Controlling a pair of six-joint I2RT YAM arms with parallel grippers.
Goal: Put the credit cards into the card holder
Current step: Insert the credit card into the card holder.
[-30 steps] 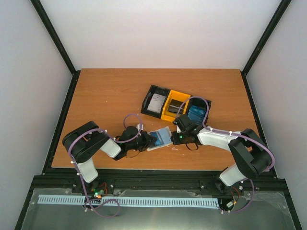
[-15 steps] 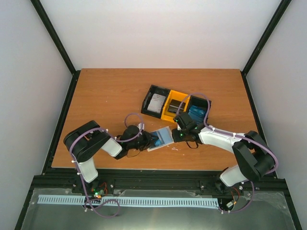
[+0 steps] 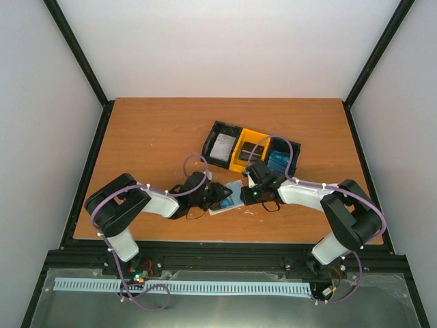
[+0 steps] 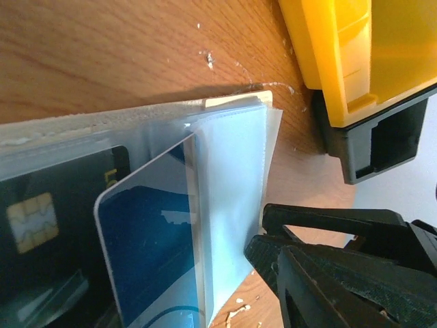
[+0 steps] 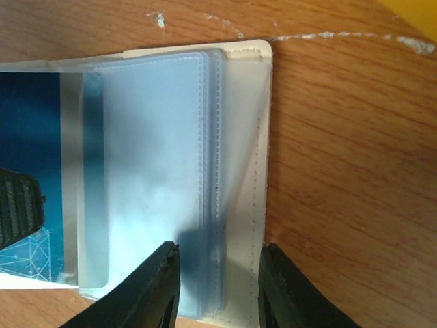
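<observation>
The cream card holder [image 3: 234,193] lies open on the table, its clear sleeves [image 4: 229,198] fanned up. A blue credit card [image 4: 147,246] sits tilted in one sleeve, beside a dark chip card [image 4: 41,225]. My left gripper [image 4: 218,260] is open. One finger [image 4: 300,287] stands just right of the raised sleeve, and the blue card hides the other. My right gripper [image 5: 218,263] is open, its tips straddling the stitched sleeve edge of the holder [image 5: 239,137]. More cards lie in the tray: grey-white [image 3: 220,147], dark [image 3: 250,152] and blue [image 3: 278,160].
The black-and-yellow three-compartment tray [image 3: 209,139] stands just behind the holder, and its yellow wall [image 4: 341,55] is close to my left wrist. The two grippers [image 3: 220,198] [image 3: 250,193] nearly meet over the holder. White scuffs and crumbs mark the wood around it.
My left gripper has slid right, closer over the holder, and its jaws have parted. The blue card sits further into the sleeve. The right gripper has barely moved.
</observation>
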